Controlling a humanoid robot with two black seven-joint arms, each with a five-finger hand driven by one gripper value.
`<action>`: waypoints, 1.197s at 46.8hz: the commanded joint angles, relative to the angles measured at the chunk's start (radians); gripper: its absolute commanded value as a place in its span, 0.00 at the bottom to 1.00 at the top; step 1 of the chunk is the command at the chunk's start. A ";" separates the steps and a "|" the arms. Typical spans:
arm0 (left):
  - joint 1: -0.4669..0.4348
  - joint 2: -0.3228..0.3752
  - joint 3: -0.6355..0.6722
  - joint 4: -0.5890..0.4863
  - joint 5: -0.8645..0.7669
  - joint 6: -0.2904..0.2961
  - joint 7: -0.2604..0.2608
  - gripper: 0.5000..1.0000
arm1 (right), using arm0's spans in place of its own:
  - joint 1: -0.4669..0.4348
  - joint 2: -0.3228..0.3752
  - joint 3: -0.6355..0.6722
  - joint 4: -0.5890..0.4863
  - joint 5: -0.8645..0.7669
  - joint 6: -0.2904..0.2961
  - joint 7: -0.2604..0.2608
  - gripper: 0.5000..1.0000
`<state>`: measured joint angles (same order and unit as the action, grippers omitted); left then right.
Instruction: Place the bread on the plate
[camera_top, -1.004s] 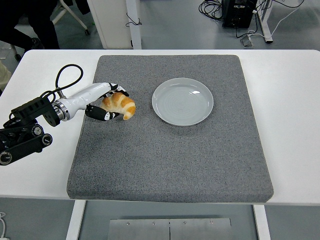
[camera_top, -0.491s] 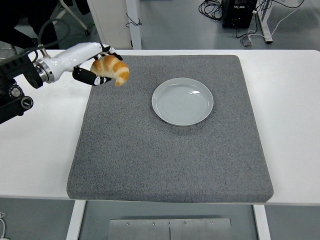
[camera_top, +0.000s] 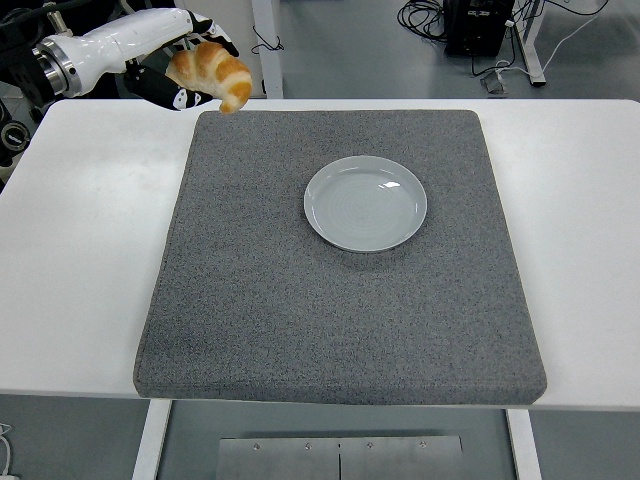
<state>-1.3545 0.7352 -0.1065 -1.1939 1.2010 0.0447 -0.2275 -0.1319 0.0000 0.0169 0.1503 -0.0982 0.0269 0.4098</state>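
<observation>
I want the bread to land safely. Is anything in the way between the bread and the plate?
No. In the head view, only bare grey mat lies between the bread, held up in the left robot hand, and the empty plate.

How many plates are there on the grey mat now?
1. The plate lies on the grey mat, right of its middle toward the far side, and holds nothing. The left hand holds the bread up at the far left. No plate seems hidden.

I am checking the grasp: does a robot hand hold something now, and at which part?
The left robot hand holds the croissant by its left end; the right tip hangs free.
</observation>
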 joint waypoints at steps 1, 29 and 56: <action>-0.011 -0.013 0.004 0.000 0.000 0.000 -0.003 0.00 | 0.000 0.000 0.000 0.000 0.000 -0.001 0.000 1.00; -0.008 -0.266 0.022 0.114 0.029 0.004 -0.010 0.00 | 0.000 0.000 0.000 0.000 0.000 -0.001 0.000 1.00; -0.002 -0.560 0.159 0.369 0.046 0.050 -0.049 0.00 | 0.000 0.000 0.000 0.000 0.000 0.001 0.000 1.00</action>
<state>-1.3592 0.1961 0.0457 -0.8499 1.2498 0.0868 -0.2731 -0.1318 0.0000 0.0168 0.1503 -0.0982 0.0267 0.4095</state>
